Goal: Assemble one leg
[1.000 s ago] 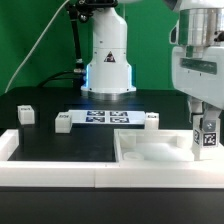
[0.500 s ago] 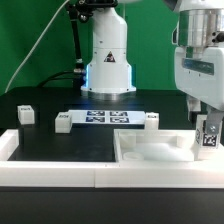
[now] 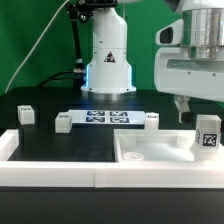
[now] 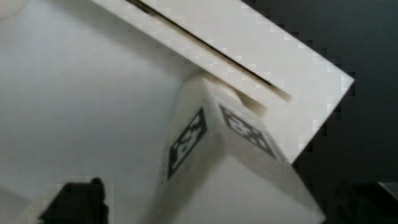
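Leg [image 3: 208, 136]: stood upright on white panel [image 3: 150, 152], lower right of frame
Gripper [image 3: 186, 107]: raised, parted, nothing held

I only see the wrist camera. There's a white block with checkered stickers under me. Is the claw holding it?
Observer: No. In the exterior view the gripper hangs open, up beside the small white plastic post with a square tag, the leg, and does not grip it.
Operator: Is the leg standing up?
Observer: Yes. It stands upright on the wide flat white panel with raised edges, at the exterior view's right end.
Operator: What else is out there?
Observer: A small white block sits alone on the black table, far toward the exterior view's left.
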You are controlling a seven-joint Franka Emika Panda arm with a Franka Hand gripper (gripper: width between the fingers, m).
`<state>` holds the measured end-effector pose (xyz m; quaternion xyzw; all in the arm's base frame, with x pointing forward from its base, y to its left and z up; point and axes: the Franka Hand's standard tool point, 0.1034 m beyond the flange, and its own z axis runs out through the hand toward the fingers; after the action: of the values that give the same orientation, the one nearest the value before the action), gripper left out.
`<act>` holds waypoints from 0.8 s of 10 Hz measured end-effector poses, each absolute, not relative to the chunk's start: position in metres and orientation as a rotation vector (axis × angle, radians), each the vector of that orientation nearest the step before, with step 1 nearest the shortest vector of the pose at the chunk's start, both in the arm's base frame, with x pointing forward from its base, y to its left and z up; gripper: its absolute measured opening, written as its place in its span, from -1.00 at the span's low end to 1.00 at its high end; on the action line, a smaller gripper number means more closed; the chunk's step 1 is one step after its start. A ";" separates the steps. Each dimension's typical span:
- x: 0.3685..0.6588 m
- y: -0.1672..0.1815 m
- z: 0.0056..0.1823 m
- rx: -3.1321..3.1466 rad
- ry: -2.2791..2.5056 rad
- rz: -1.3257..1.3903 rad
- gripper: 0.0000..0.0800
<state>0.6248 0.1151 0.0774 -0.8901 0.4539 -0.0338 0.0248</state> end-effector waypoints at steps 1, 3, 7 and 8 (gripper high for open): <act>0.624 0.118 0.077 -2.838 1.242 -0.110 0.62; 0.626 0.120 0.077 -2.958 0.934 -0.131 0.62; 0.628 0.121 0.079 -3.128 0.315 -0.154 0.62; 0.628 0.122 0.079 -3.133 0.281 -0.156 0.62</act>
<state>0.6276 0.1215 0.0790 -0.9948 0.0892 -0.0494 -0.0039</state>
